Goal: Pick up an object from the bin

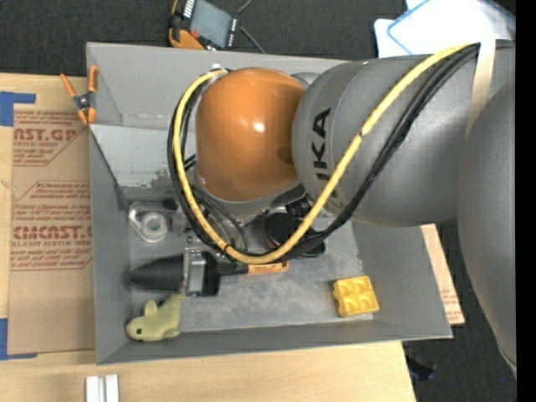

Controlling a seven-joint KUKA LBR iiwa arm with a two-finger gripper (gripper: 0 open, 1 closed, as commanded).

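Note:
My gripper [219, 223] sits low over the middle of the bin, and only part of its grey body shows beneath the arm's orange cover. Just in front of it and to the left lies a black tapered thing with a silver collar [167, 273], pointing left. A clear, silvery ring-shaped piece [151, 223] rests to the gripper's left on the bin floor. A small orange piece [268, 267] peeks out under the yellow cable, right below the gripper.
A pale yellow-green toy figure [157, 320] lies in the front left corner. A yellow studded brick [355, 296] sits at the front right. The arm and its cover hide the middle and back right of the bin.

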